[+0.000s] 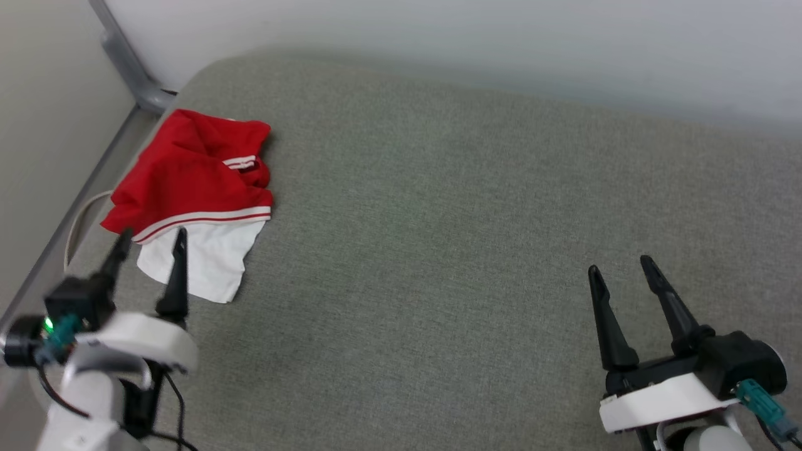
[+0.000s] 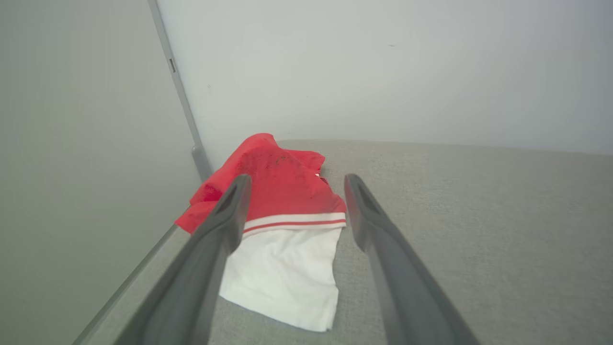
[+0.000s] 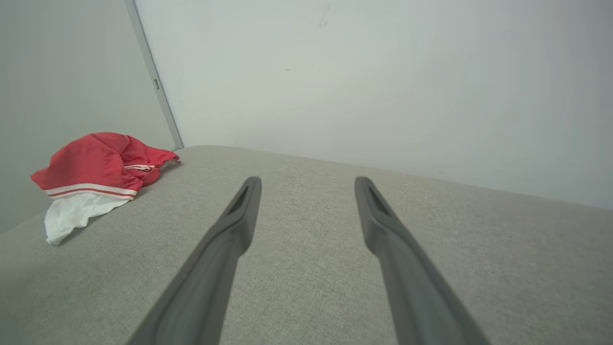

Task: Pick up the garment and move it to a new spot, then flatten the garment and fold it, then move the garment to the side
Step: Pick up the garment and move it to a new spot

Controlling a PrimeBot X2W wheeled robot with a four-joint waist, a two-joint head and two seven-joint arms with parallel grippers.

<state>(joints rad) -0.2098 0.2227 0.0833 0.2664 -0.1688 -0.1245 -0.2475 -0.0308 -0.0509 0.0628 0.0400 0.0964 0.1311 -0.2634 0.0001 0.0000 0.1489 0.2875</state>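
While the left gripper (image 1: pixel 154 233) is hanging with its two dark fingers spread apart and holding nothing, its tips are pointing at the nearest edge of the garment (image 1: pixel 188 175), which is lying crumpled at the far left corner of the grey upholstered surface (image 1: pixel 438 238), close to the left rim. The right gripper (image 1: pixel 619 264) is hovering well apart from it over bare fabric on the right, its fingers likewise parted and empty.

Nearest the left gripper, a white sleeve (image 2: pixel 282 273) is lying flat and thin on the surface. Beyond it a red-and-white striped band (image 2: pixel 294 221) is crossing the cloth, and farther on the red body is bunching up into loose folds.

Judging by how it is slumping, the garment is looking light, soft and limp, likely drooping and unfolding from wherever it is pinched. The raised red ridge just past the stripe is seeming the better place to bite, since it is offering several layers; the flat sleeve is giving little to get under.

The collar, the second sleeve, the hem and any lettering are being hidden within the folds. At the far left a grey rail (image 1: pixel 128 62) and a pale looping cord (image 1: pixel 78 219) are running out of frame.
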